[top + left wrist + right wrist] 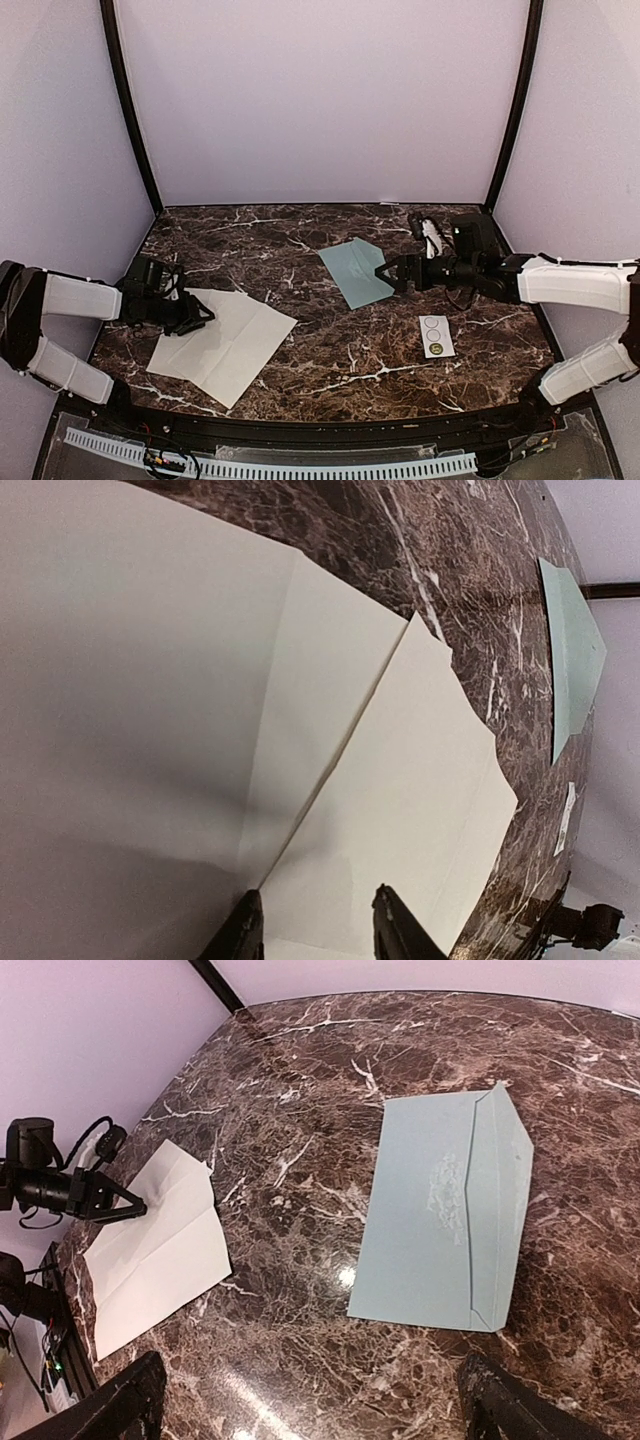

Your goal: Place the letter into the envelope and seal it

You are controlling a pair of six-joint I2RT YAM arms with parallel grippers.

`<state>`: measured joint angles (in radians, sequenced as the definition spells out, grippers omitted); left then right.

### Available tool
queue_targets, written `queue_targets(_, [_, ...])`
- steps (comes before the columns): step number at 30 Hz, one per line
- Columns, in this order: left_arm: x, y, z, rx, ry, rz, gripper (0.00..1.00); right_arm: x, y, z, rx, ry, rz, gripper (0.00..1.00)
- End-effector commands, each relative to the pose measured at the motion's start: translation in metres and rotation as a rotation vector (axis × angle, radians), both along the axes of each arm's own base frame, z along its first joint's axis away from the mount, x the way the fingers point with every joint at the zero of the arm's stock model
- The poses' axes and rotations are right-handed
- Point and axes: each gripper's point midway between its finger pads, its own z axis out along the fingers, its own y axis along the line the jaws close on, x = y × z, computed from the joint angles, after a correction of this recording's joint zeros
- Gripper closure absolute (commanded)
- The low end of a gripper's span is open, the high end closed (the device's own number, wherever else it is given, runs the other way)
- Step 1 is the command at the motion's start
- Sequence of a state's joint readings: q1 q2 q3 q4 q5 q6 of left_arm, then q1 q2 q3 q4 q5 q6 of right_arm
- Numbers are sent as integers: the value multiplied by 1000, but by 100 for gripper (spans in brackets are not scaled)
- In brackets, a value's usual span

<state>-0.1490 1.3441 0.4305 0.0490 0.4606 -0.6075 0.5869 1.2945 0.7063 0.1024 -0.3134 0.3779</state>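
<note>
- My left arm [72, 298] reaches in from the left side of the dark marble table [340, 378], its white sleeve low over the surface.
- My left gripper [198, 314] sits over the left edge of the letter [228, 345].
  The jaws stand partly apart, at a narrower gap than on my right side.
  In the left wrist view the two dark fingertips [243, 935] straddle a band of the sheet.
  I see no fold clamped between them, and I cannot tell whether the tips touch the paper.
- The letter is a large off-white sheet lying on the left half of the table, close to the near edge.
  It is creased into panels, and one panel's edge lies over the next.
  It is well apart from the envelope [352, 272].
- The envelope is pale blue-green and lies flat near the centre of the table.
  It is to the right of the letter, farther back, and set at a skew.
  The flap seam runs along one long side.
  I cannot tell whether the flap is folded down.
- My right gripper has its jaws spread wide and grips nothing.
  Its tips are raised, just beside the envelope's right edge.
  In the right wrist view the fingers [125, 1405] stand at the two lower corners, with the envelope ahead between them.
- A small white strip [436, 336] with three circles lies on the table.
  It is to the right of the envelope, nearer the front and apart from it.
- My right arm [575, 282] extends in from the right side.
</note>
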Motion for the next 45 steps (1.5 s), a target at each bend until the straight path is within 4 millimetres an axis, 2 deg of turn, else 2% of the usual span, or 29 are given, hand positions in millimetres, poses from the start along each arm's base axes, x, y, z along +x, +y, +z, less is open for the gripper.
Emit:
queue_targets(1, [-16,-15,-15,-3,84,-55,64,2,19,13,10,-43,27,1])
queue_targets(8, [-14,-46,-20,-16,76,-156,66,-7,46,14,22,-48,65,1])
queue_targets(10, [-7,-58,-17,-23,51,-186,67,-11,53,14,34,-46,79,2])
queue_targets(15, [5,-86,-20,-31,25,-247,70,-14,61,12,60,-18,74,2])
queue_targets(21, [24,-117,-9,-27,-49,-306,70,-20,63,18,125,-9,61,2])
queue_targets(24, [41,-116,11,1,-120,-266,71,-19,59,22,144,-17,33,3])
queue_targets(25, [43,-114,17,12,-133,-251,68,-18,58,23,144,-17,23,2])
queue_targets(26, [49,-110,34,24,-184,-225,65,-17,57,23,142,-15,14,3])
queue_targets(27, [48,-106,38,39,-184,-215,58,-15,55,24,139,-15,-2,3])
queue_targets(28, [52,-99,53,63,-227,-182,54,-13,53,24,136,-12,-22,5])
queue_targets(29, [47,-92,61,85,-226,-167,45,-10,50,25,135,-14,-48,5])
queue_targets(30, [47,-83,63,122,-228,-138,41,-9,48,25,134,-16,-66,5])
queue_targets(31, [35,-74,63,149,-195,-132,35,-7,46,24,131,-19,-81,6])
queue_targets(32, [30,-67,62,170,-181,-120,32,-7,46,23,130,-18,-84,6])
queue_targets(33, [16,-60,60,184,-141,-111,30,-7,47,21,127,-13,-84,7])
queue_targets(35, [-3,-50,58,177,-91,-87,29,-6,51,15,119,10,-79,10])
queue_targets(36, [-15,-47,50,170,-58,-88,28,-7,54,11,114,24,-71,11])
queue_targets(37, [-23,-47,54,134,-42,-75,28,-7,57,6,110,39,-64,12])
queue_targets(42, [-65,-29,25,125,109,-1,30,-19,77,-17,67,98,-9,12])
queue_targets(45, [-73,-30,20,85,117,15,30,-25,90,-32,43,141,21,13])
